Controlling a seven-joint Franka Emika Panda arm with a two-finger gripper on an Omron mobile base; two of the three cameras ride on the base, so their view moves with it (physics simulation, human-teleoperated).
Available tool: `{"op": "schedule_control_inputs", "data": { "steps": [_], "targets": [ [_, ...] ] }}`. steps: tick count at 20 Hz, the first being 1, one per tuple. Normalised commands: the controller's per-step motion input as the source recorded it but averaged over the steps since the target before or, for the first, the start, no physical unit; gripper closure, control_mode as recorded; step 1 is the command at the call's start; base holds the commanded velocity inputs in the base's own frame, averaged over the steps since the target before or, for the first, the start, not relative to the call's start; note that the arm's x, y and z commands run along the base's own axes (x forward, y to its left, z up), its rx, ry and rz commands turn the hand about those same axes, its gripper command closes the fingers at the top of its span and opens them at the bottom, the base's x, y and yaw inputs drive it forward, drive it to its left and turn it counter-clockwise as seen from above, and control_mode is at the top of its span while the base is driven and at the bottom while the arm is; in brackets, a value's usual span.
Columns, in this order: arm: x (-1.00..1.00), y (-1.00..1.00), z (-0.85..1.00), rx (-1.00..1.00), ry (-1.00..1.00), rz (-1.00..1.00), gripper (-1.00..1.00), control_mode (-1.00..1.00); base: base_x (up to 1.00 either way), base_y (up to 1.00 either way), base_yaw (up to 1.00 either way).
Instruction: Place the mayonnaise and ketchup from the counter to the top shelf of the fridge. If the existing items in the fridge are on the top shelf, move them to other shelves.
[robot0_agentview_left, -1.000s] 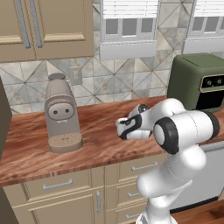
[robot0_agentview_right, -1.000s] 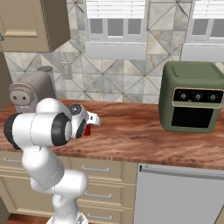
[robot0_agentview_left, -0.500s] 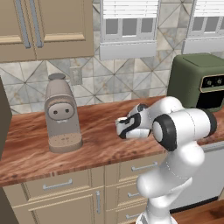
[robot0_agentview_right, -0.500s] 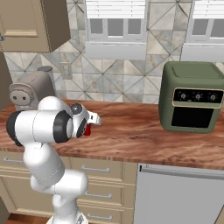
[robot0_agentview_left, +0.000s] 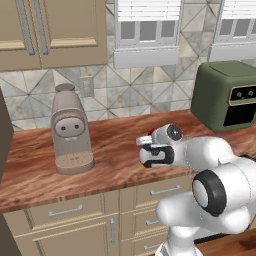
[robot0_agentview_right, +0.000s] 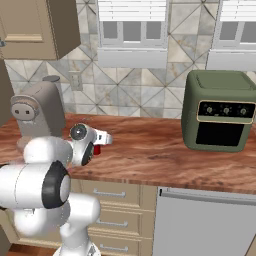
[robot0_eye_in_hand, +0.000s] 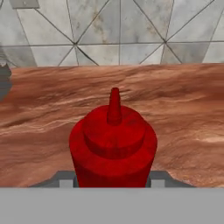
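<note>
The ketchup, an all-red bottle with a pointed cap, stands upright on the wood-grain counter and sits close in the hand view. My gripper is shut on it, and a grey fingertip shows at either side of its body. From the left base view the gripper reaches out level over the counter, with a sliver of the red ketchup behind the hand. In the right base view the ketchup peeks out under the gripper. The mayonnaise is out of view.
A tan coffee machine stands on the counter to the left of the hand. A dark green toaster oven sits at the right end. The tiled wall runs behind, with beige drawers below.
The jaws have gone from wide open to shut on the ketchup. The arm has moved a lot and the bottle stays on the counter.
</note>
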Motion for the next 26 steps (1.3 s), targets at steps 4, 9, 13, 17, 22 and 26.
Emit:
{"op": "schedule_control_inputs", "data": {
  "steps": [4,9,13,17,22,26],
  "targets": [
    [-1.00,0.03,1.00,0.00,-0.13,0.00,1.00,-1.00,0.00,0.00,0.00],
    [-1.00,0.11,1.00,0.00,-0.05,0.00,1.00,-1.00,0.00,0.00,0.00],
    [-1.00,0.19,1.00,-0.04,0.00,0.01,1.00,-1.00,0.00,0.00,0.00],
    [-1.00,0.17,1.00,-0.07,0.00,0.06,1.00,-1.00,0.00,0.00,0.00],
    [-1.00,0.01,0.99,-0.02,0.00,0.06,1.00,-1.00,0.00,0.00,0.00],
    [-1.00,-0.05,0.50,0.00,0.00,0.08,1.00,-1.00,0.00,0.00,0.00]
  ]
}}
